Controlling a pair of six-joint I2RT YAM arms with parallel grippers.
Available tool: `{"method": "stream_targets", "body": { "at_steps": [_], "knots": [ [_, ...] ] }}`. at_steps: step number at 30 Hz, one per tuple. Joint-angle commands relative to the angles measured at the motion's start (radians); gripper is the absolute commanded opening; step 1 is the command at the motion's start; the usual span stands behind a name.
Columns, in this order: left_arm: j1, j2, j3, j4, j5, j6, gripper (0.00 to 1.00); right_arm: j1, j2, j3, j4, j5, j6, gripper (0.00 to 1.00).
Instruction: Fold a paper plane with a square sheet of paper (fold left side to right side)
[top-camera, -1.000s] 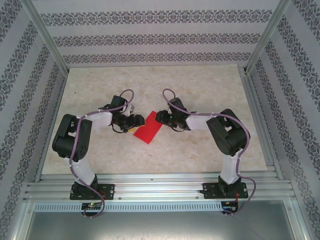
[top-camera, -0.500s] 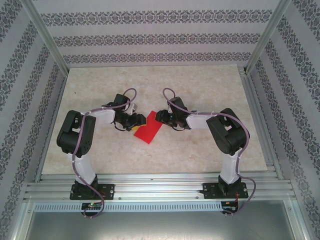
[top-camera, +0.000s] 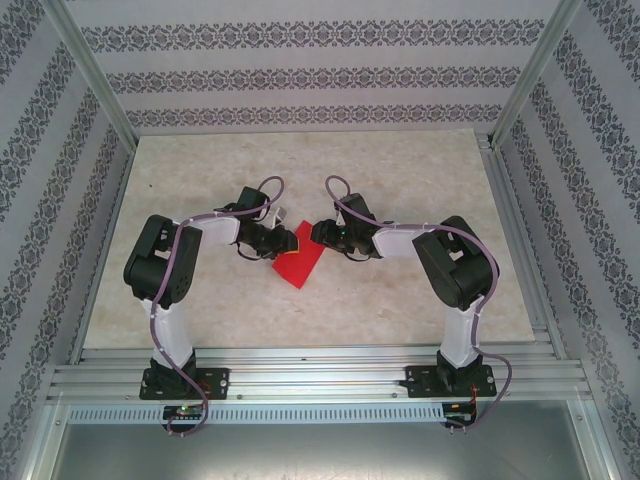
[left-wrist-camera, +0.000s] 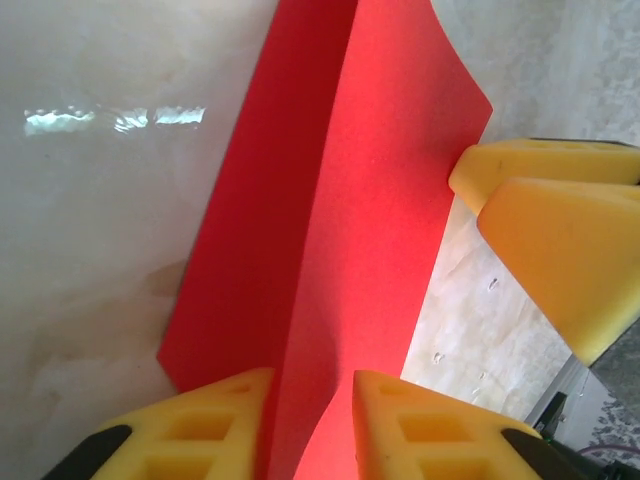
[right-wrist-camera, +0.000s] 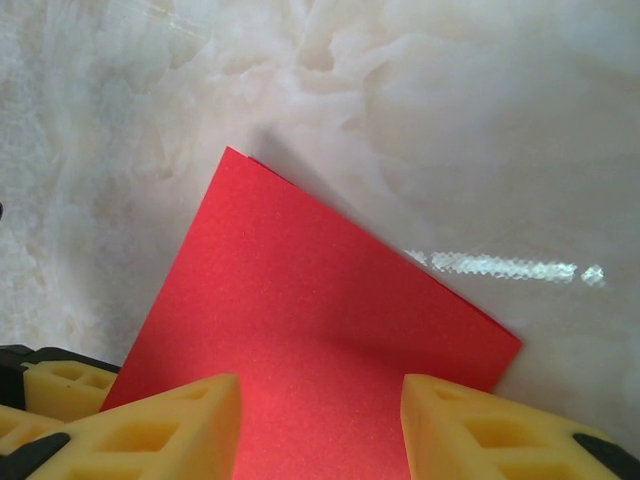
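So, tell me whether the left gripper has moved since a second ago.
Yes. In the top view the left gripper has shifted right, away from the left edge of the table, onto the paper's left side.

The red sheet of paper (right-wrist-camera: 320, 300) lies on the pale marbled table (right-wrist-camera: 450, 110). One of its corners points away from the camera and another points out to the right. A soft shadow runs on the table along the sheet's far right edge. Just beyond the right corner a streak of reflected light (right-wrist-camera: 500, 268) crosses the table.

The right gripper (right-wrist-camera: 320, 400) hangs over the sheet's near part with its jaws apart and a broad strip of red between them. Of its yellow fingers (right-wrist-camera: 170, 430), one is over the sheet's left part and the other covers the edge below the right corner. Whether they touch the paper cannot be told. The left gripper's fingers (right-wrist-camera: 62, 385) sit at the near end of the sheet's left edge.
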Motion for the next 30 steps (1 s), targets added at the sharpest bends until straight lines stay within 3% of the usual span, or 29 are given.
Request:
{"method": "stream_targets", "body": {
  "at_steps": [1,6,11,19,25,30],
  "knots": [
    [-0.004,-0.035,-0.016,0.043,-0.008,-0.009,0.21,-0.008,-0.013,0.014,0.025,0.001,-0.052,0.47],
    [-0.016,-0.095,-0.1,0.118,-0.043,-0.087,0.12,-0.008,-0.117,-0.007,-0.005,0.03,-0.14,0.5],
    [-0.065,-0.177,-0.197,0.214,-0.123,-0.224,0.08,0.036,-0.291,-0.09,-0.064,0.1,-0.265,0.57],
    [-0.136,-0.277,-0.265,0.251,-0.267,-0.382,0.07,0.278,-0.551,-0.322,-0.038,0.289,-0.468,0.65],
    [-0.146,-0.277,-0.28,0.283,-0.274,-0.433,0.07,0.503,-0.554,-0.363,0.01,0.466,-0.568,0.66],
    [-0.155,-0.272,-0.278,0.286,-0.273,-0.44,0.07,0.589,-0.456,-0.308,0.015,0.612,-0.645,0.67]
  ]
}}
